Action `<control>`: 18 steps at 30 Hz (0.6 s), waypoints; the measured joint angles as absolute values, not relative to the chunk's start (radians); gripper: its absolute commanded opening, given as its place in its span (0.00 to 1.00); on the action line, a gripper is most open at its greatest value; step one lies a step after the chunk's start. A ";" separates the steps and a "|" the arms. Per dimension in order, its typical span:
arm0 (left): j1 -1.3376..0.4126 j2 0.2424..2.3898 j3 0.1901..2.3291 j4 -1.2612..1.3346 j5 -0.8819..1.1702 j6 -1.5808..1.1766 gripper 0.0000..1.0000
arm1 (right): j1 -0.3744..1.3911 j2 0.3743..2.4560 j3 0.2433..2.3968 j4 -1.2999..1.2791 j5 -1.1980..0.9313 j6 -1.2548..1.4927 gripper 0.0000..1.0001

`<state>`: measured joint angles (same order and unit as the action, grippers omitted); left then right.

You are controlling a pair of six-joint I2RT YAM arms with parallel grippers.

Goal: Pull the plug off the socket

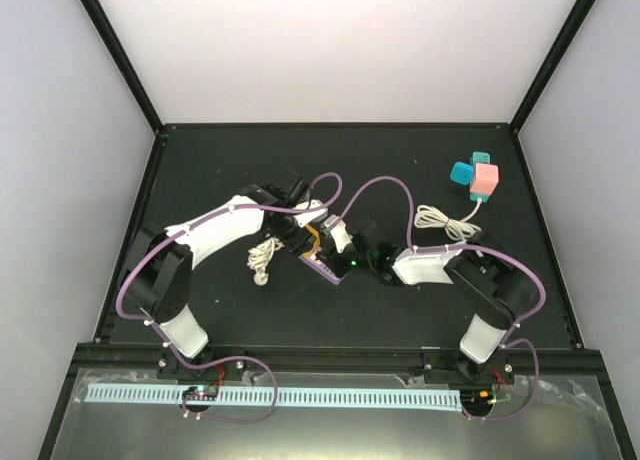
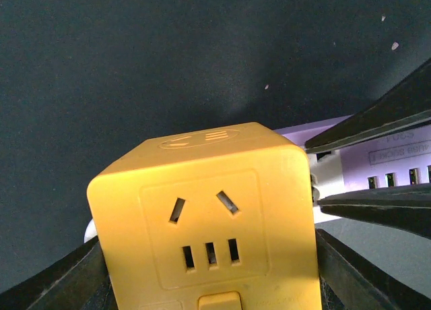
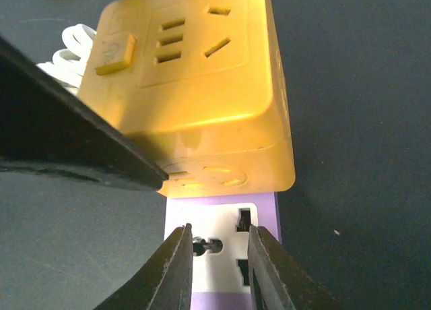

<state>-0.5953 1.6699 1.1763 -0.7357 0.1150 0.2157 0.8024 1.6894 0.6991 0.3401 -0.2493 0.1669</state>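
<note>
A black table (image 1: 200,170) is seen, and near its middle a yellow cube plug (image 2: 209,215) is stuck into the end of a purple socket strip (image 2: 390,158). The cube is clamped between the fingers of the left gripper (image 1: 303,235). The right gripper (image 3: 219,232) is held at the strip's white face with its fingers partly open, and it cannot be told if anything is pinched.

Yellow cube (image 2: 205,209): smooth plastic, soft sheen. Either side of it, my fingers (image 2: 57,286): matt black. Against the cube, purple strip (image 3: 222,212): smooth white plastic face.
</note>
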 measured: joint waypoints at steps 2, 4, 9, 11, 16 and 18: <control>-0.595 1.670 1.177 -0.736 0.115 0.216 0.31 | 0.802 1.716 0.714 0.342 -0.248 0.171 0.21; -0.595 1.670 1.177 -0.736 0.115 0.215 0.30 | 0.802 1.737 0.725 0.346 -0.245 0.181 0.15; -0.595 1.670 1.179 -0.738 0.115 0.215 0.29 | 0.802 1.761 0.728 0.381 -0.245 0.193 0.11; -0.595 1.670 1.180 -0.740 0.115 0.215 0.29 | 0.802 1.771 0.728 0.396 -0.245 0.194 0.09; -0.595 1.668 1.180 -0.741 0.117 0.213 0.28 | 0.802 1.791 0.734 0.420 -0.242 0.194 0.04; -0.595 1.666 1.180 -0.741 0.118 0.213 0.27 | 0.801 1.794 0.735 0.420 -0.241 0.193 0.02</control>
<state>-0.5949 1.6661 1.1797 -0.7414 0.1184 0.2127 0.8009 1.7943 0.7349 0.4202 -0.2405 0.1932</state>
